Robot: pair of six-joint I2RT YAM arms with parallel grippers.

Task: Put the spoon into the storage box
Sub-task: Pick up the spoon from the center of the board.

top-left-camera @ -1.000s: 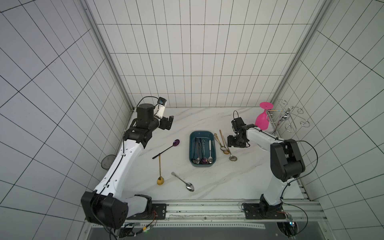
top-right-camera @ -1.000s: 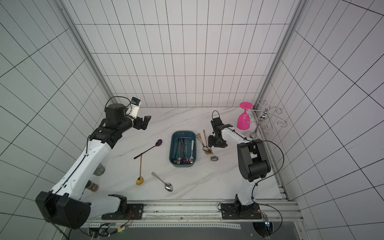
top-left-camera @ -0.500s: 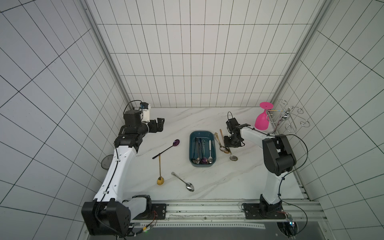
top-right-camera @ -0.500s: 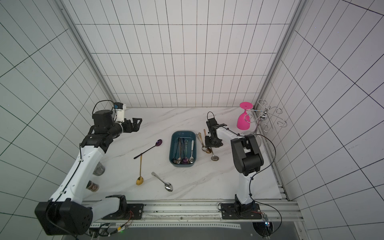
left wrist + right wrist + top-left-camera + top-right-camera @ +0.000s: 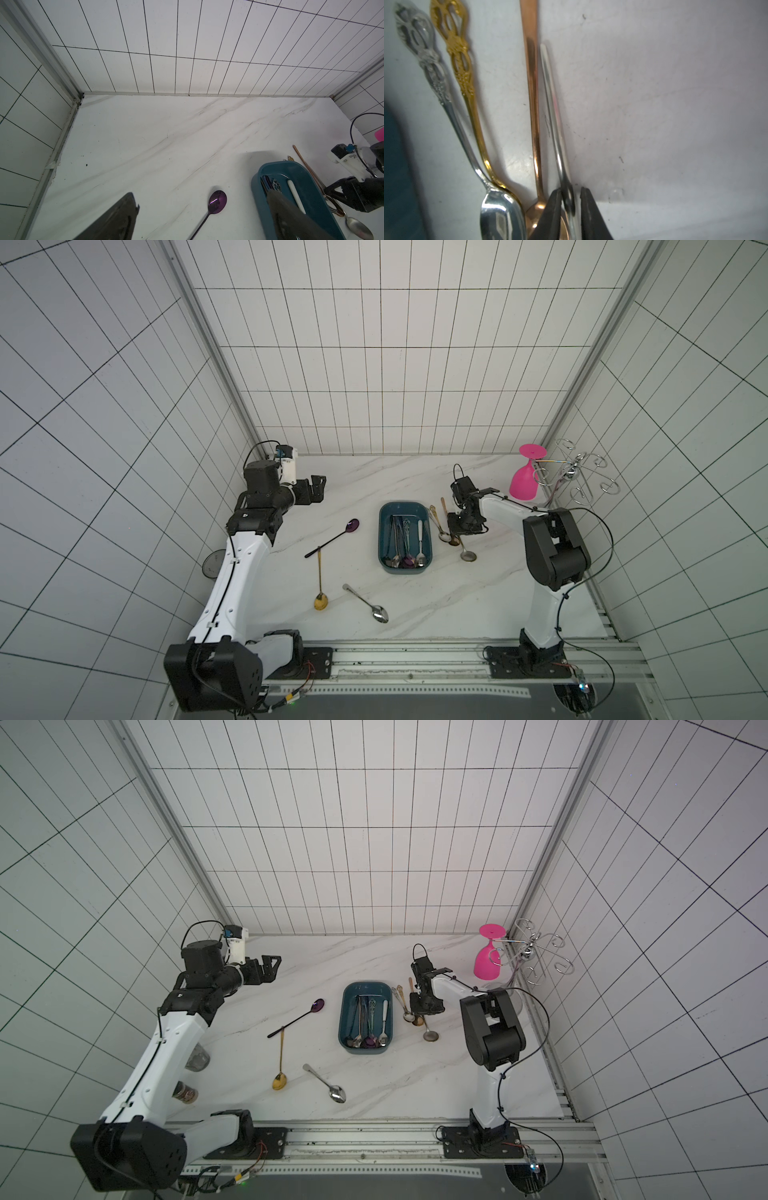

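The storage box [image 5: 381, 539] sits mid-bench [image 5: 457, 614] with several spoons already lying lengthwise inside, so part of the tidying looks done. Plenty is left, though. A purple-bowled spoon [image 5: 352, 526], a gold spoon [image 5: 320, 601] and a steel spoon [image 5: 379, 612] lie loose on the left arm's side, and a small cluster lies just beside the box on the other side. The right claw [image 5: 572, 207] is down in that cluster, its jaws narrowed to straddle the handle of a plain silver spoon [image 5: 552, 108] next to a copper spoon [image 5: 532, 93]. One finger touches the handle and a sliver of gap shows at the other, so I judge it not yet gripped. That spoon lies flat on the bench, outside the box. The left claw [image 5: 318, 489] hangs wide open and empty near the back corner.
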